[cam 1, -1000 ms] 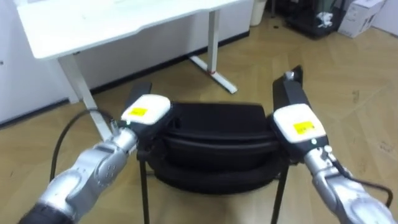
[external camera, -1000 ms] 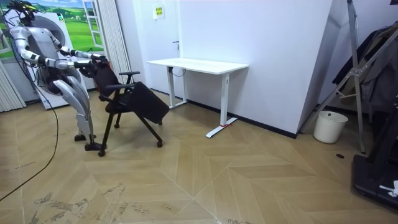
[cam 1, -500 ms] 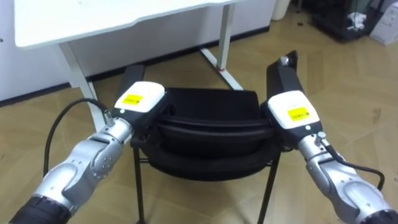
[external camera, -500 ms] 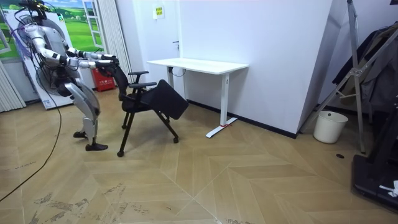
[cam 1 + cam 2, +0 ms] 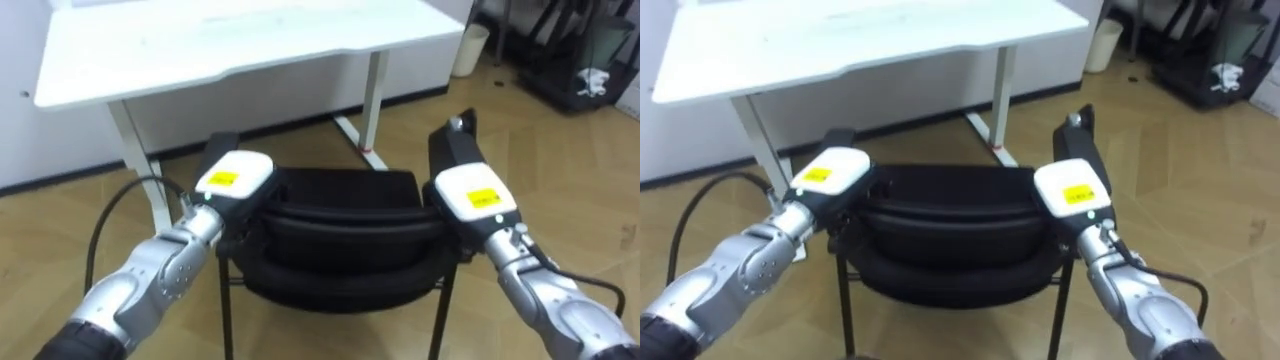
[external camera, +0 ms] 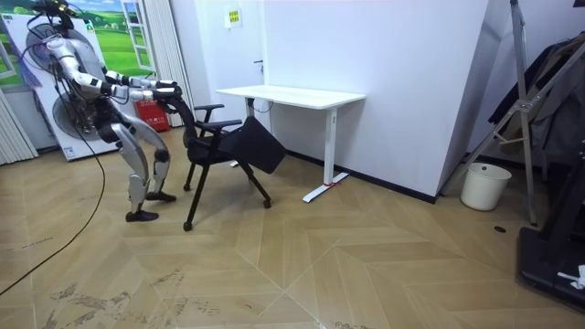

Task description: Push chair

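Seemingly mid-push: left hand point(image 5: 232, 178) and right hand point(image 5: 472, 195) sit at the backrest corners of the black chair point(image 5: 345, 235); their grip cannot be told; next, steer straight toward the white desk point(image 5: 250, 50).

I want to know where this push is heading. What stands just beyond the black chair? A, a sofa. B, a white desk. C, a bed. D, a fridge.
B: a white desk stands just beyond the black chair, with the left hand and the right hand at the two sides of its backrest.
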